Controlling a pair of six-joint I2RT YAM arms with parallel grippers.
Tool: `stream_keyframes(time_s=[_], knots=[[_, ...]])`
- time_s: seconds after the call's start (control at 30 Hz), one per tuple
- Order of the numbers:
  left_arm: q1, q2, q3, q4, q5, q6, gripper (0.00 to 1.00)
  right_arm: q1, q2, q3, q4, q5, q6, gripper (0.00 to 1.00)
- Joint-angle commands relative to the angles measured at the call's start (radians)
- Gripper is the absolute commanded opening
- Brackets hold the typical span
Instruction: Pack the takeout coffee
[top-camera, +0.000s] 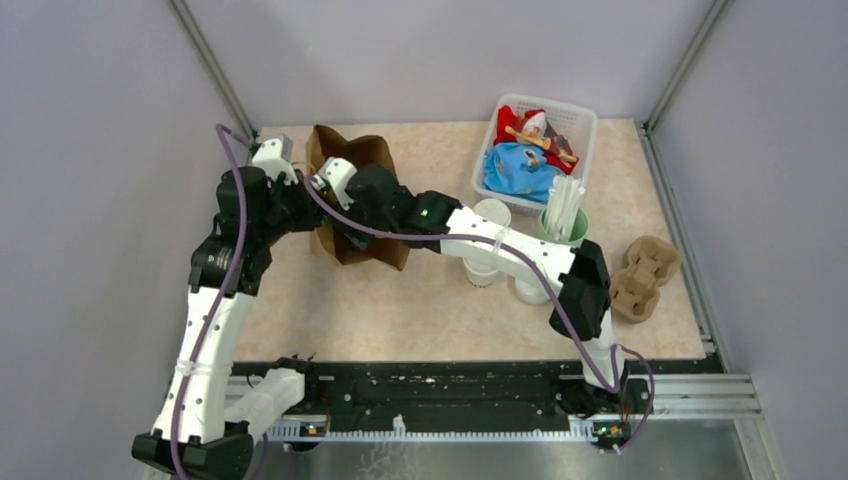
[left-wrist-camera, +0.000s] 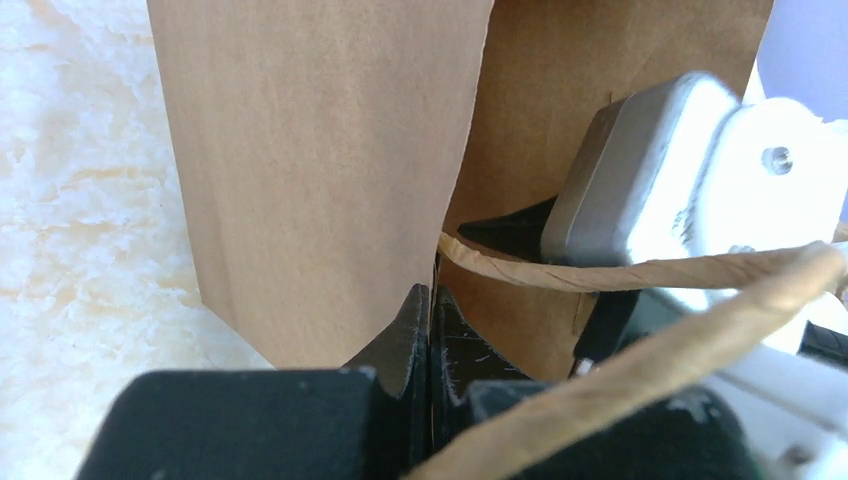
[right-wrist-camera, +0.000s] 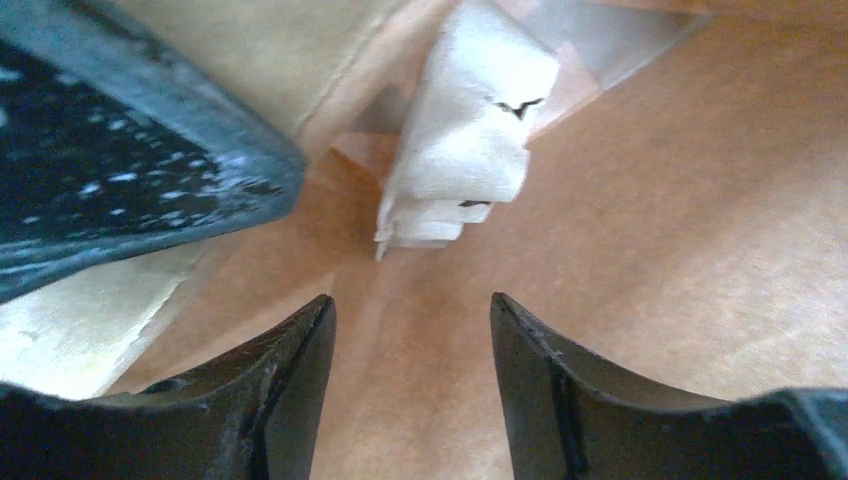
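Marbled table (top-camera: 400, 310), with the brown bag (top-camera: 385, 250) standing open at the back left. The left gripper (left-wrist-camera: 432, 300) is pinched tight on the bag's wall. The right gripper (right-wrist-camera: 410, 310) is down inside the bag, jaws spread wide and holding nothing, with a folded white piece of paper just ahead on the bag's inner wall. The coffee (top-camera: 481, 270) is likely the upright white cup under the right forearm, but I can't read any lettering. It stands out to the right of the bag, nearer the right arm. There's open table between cup and bag.
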Motion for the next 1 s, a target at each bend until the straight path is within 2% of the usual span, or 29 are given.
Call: stream_keyframes(time_s=[0.0, 0.43, 0.57, 0.63, 0.7, 0.73, 0.8, 0.9, 0.97], knots=[[-0.001, -0.012, 0.034, 0.046, 0.044, -0.024, 0.00, 0.008, -0.070, 0.008, 0.129, 0.105, 0.025, 0.61], [0.000, -0.046, -0.007, 0.068, 0.069, -0.042, 0.00, 0.009, -0.108, -0.140, 0.391, 0.016, 0.045, 0.61], [-0.001, -0.041, -0.005, 0.071, 0.076, -0.043, 0.00, 0.009, -0.091, -0.132, 0.381, 0.033, 0.040, 0.59], [-0.001, -0.043, -0.007, 0.071, 0.072, -0.041, 0.00, 0.009, -0.083, -0.135, 0.374, 0.093, 0.040, 0.53], [-0.001, -0.046, -0.011, 0.067, 0.069, -0.040, 0.00, 0.009, -0.077, -0.141, 0.377, 0.146, 0.024, 0.40], [-0.001, -0.047, -0.011, 0.062, 0.067, -0.039, 0.00, 0.009, -0.077, -0.153, 0.392, 0.152, 0.005, 0.38], [-0.001, -0.054, -0.015, 0.053, 0.060, -0.038, 0.00, 0.009, -0.076, -0.157, 0.412, 0.137, -0.038, 0.33], [0.000, -0.067, -0.021, 0.042, 0.049, -0.031, 0.00, 0.009, -0.081, -0.161, 0.411, 0.110, -0.072, 0.17], [0.000, -0.073, -0.023, 0.031, 0.038, -0.026, 0.00, 0.007, -0.096, -0.173, 0.414, 0.090, -0.092, 0.11]])
